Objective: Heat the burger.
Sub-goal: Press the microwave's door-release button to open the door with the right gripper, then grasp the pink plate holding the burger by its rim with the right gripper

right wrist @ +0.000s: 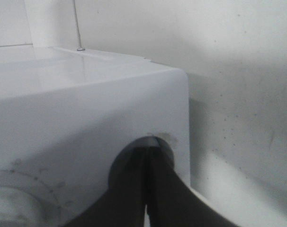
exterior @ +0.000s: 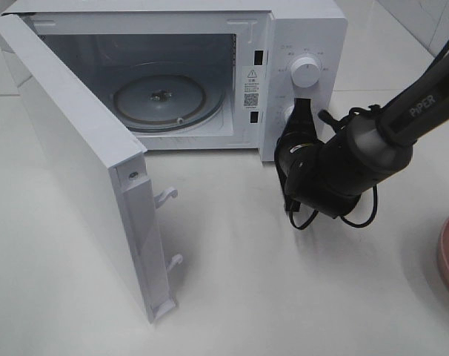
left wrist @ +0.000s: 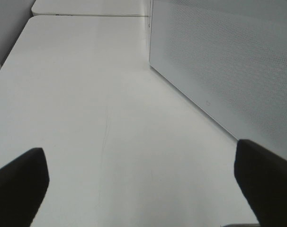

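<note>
Microwave [exterior: 306,30] door [exterior: 69,148] stands open, glass turntable [exterior: 161,96] bare; the burger shows in no view. Right gripper [exterior: 301,111], tips pinched together, noses the lower knob [exterior: 289,113]; left gripper [left wrist: 139,158] gapes wide over the table [left wrist: 86,94]. Next, likely: fetch the burger, load it.

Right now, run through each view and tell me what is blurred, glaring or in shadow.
Exterior high view: sharp and evenly lit, the microwave cavity dimmer, a faint shadow beside its open door. Left wrist view: the left fingers are dark, blurred shapes over a bright table. Right wrist view: the right fingers are black and out of focus; a pale sheen lies on the microwave's casing.
</note>
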